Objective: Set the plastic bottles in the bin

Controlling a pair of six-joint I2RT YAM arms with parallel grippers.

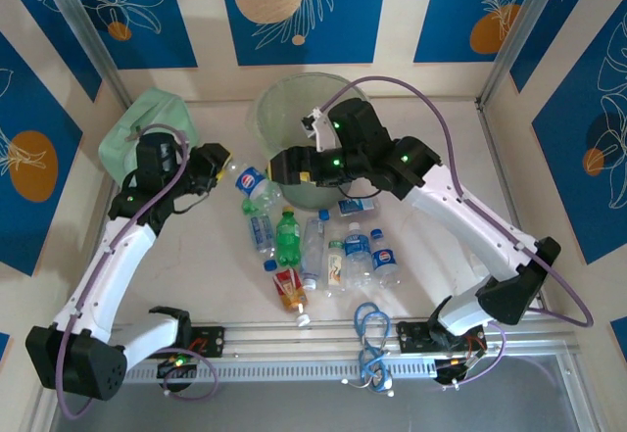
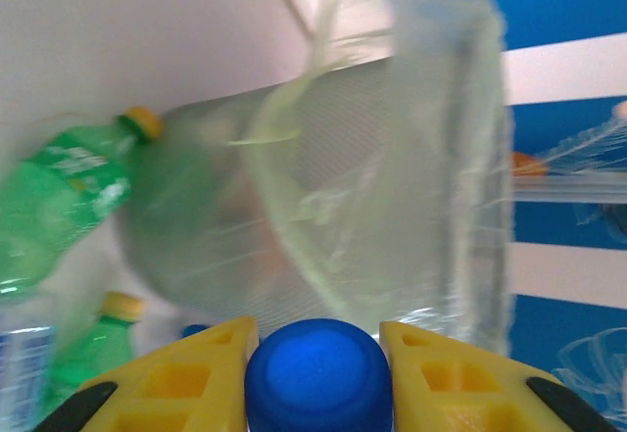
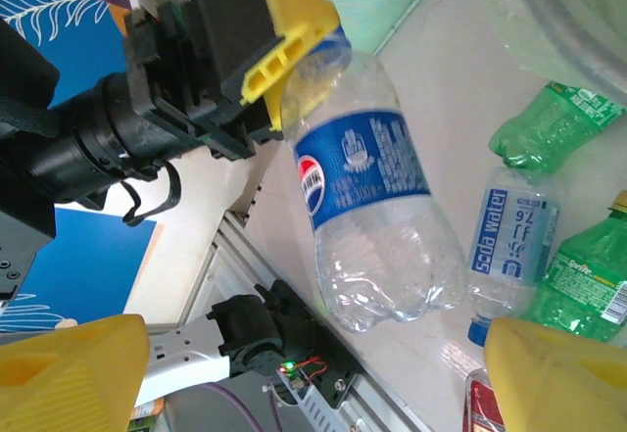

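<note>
I see the left arm (image 1: 108,256) and right arm (image 1: 470,218) built alike: white link shells, black joint housings dotted with green lights (image 1: 336,161), a purple cable (image 1: 397,79) looping off each. At the left wrist view's lower edge, the fingers (image 2: 186,378) are yellow with recessed pockets.

1. The left arm (image 1: 108,256) is stretched from the lower left of the overhead frame up toward its centre left.
2. The left pincer (image 1: 223,168) is clamped on the blue-capped neck of a clear bottle (image 3: 372,187).
3. The right arm (image 1: 470,221) is folded from the lower right up to the frame's centre.
4. The right pincer (image 3: 313,373) is spread wide, its yellow fingers (image 3: 69,373) seen at the lower corners of its wrist frame.
</note>
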